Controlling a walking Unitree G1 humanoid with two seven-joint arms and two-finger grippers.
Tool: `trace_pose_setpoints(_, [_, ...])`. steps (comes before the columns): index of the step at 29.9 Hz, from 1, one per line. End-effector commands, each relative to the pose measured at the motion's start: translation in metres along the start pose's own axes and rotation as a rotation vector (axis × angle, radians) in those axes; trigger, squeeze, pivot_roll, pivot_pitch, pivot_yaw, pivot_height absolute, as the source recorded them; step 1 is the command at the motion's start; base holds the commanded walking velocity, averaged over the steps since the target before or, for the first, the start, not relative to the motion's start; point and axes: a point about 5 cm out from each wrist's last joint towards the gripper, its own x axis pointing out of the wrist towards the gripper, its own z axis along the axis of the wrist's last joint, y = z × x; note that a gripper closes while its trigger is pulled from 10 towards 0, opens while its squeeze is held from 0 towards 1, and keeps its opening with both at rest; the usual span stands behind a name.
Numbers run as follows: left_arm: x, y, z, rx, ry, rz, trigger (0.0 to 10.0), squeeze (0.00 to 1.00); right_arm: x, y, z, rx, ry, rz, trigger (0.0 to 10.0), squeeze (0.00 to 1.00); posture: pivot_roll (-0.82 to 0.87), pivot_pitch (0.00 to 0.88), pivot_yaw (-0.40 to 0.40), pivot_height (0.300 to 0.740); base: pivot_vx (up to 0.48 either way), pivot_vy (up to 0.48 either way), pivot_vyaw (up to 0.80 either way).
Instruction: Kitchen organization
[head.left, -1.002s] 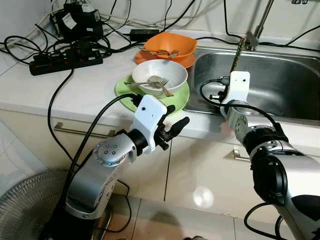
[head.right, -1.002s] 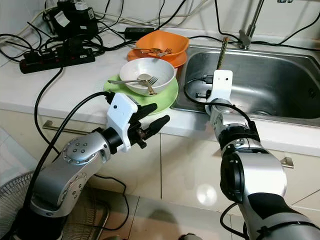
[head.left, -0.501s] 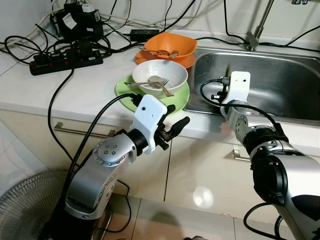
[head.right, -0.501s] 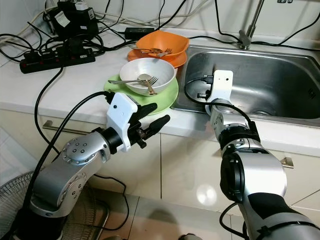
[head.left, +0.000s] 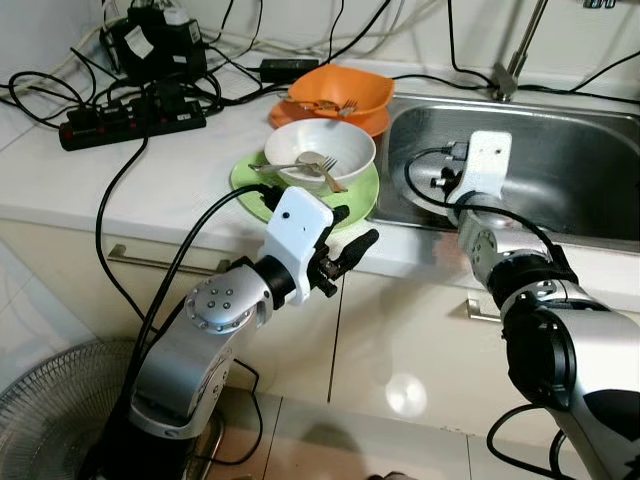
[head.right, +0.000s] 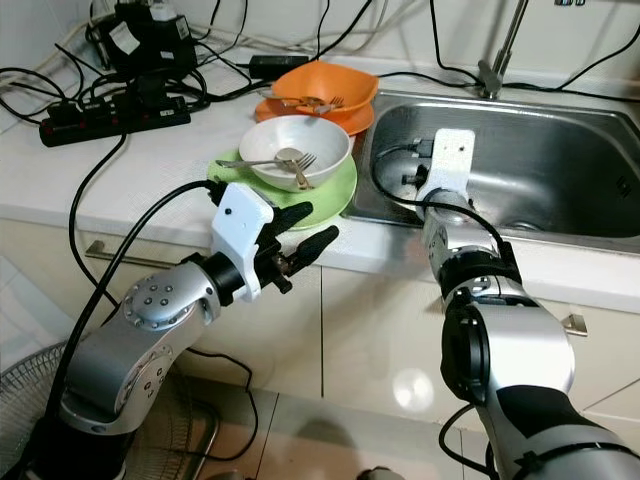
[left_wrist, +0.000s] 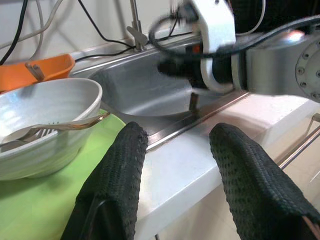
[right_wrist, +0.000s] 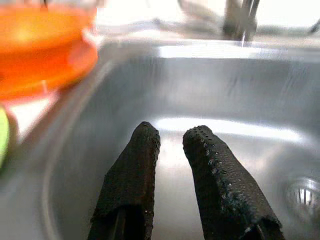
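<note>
A white bowl (head.left: 320, 150) holding a fork and a spoon (head.left: 300, 163) sits on a green plate (head.left: 250, 182) on the counter. Behind it, an orange bowl (head.left: 340, 90) with cutlery rests on an orange plate. My left gripper (head.left: 352, 232) hovers open at the counter's front edge, just before the green plate, with nothing between its fingers (left_wrist: 125, 165). My right arm reaches into the steel sink (head.left: 570, 170); its white wrist housing (head.left: 485, 160) hides the fingers there. In the right wrist view the right gripper (right_wrist: 172, 137) hangs over the sink floor, fingers slightly apart and empty.
A black power strip (head.left: 130, 120) and tangled cables lie on the counter's back left. The faucet (head.left: 510, 70) stands behind the sink. A floor fan (head.left: 50, 410) stands at lower left, beside the cabinet fronts and a drawer handle (head.left: 160, 262).
My right wrist has lifted and tilted a little further over the sink. The left gripper has barely moved.
</note>
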Motion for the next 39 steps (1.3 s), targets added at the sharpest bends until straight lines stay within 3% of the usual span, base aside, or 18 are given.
trace_pose_setpoints(1, [0.0, 0.002, 0.004, 0.016, -0.017, 0.01, 10.0, 0.0, 0.003, 0.0, 0.03, 0.016, -0.123, -0.007, 10.0, 0.0, 0.06, 0.028, -0.012, 0.732, 0.0, 0.0, 0.0])
trace_pose_setpoints(3, [0.001, 0.001, 0.004, 0.013, -0.019, 0.002, 10.0, 0.0, 0.002, -0.002, 0.051, 0.024, -0.235, -0.003, 10.0, 0.0, 0.05, 0.029, -0.009, 0.732, 0.0, 0.0, 0.0])
trace_pose_setpoints(7, [0.002, 0.0, 0.005, 0.011, -0.029, 0.001, 10.0, 0.0, 0.0, -0.007, 0.064, 0.018, -0.319, -0.028, 10.0, 0.0, 0.05, 0.029, -0.01, 0.732, 0.0, 0.0, 0.0])
trace_pose_setpoints(11, [0.001, 0.003, 0.007, 0.022, -0.048, 0.027, 10.0, 0.0, -0.004, -0.011, 0.071, -0.015, -0.415, -0.051, 10.0, 0.0, 0.05, 0.031, -0.012, 0.732, 0.0, 0.0, 0.0])
trace_pose_setpoints(20, [-0.001, 0.007, 0.008, 0.029, -0.068, 0.073, 10.0, 0.0, -0.018, -0.007, 0.076, 0.009, -0.597, 0.002, 10.0, 0.0, 0.05, 0.042, -0.012, 0.732, 0.0, 0.0, 0.0])
trace_pose_setpoints(22, [-0.002, 0.008, 0.008, 0.037, -0.069, 0.083, 10.0, 0.0, -0.021, -0.006, 0.071, 0.015, -0.609, 0.014, 10.0, 0.0, 0.05, 0.044, -0.013, 0.732, 0.0, 0.0, 0.0])
trace_pose_setpoints(28, [-0.003, 0.008, 0.003, 0.083, -0.057, 0.109, 10.0, 0.0, -0.039, 0.001, 0.019, 0.087, -0.572, 0.035, 10.0, 0.0, 0.05, 0.05, -0.012, 0.732, 0.0, 0.0, 0.0])
trace_pose_setpoints(35, [-0.006, 0.009, 0.006, 0.098, -0.096, 0.14, 10.0, 0.0, -0.053, 0.014, -0.009, 0.119, -0.526, 0.053, 10.0, 0.0, 0.04, 0.049, -0.007, 0.732, 0.0, 0.0, 0.0])
trace_pose_setpoints(39, [-0.008, 0.012, 0.008, 0.149, -0.112, 0.179, 10.0, 0.0, -0.061, 0.022, -0.026, 0.135, -0.475, 0.061, 10.0, 0.0, 0.04, 0.048, -0.006, 0.732, 0.0, 0.0, 0.0])
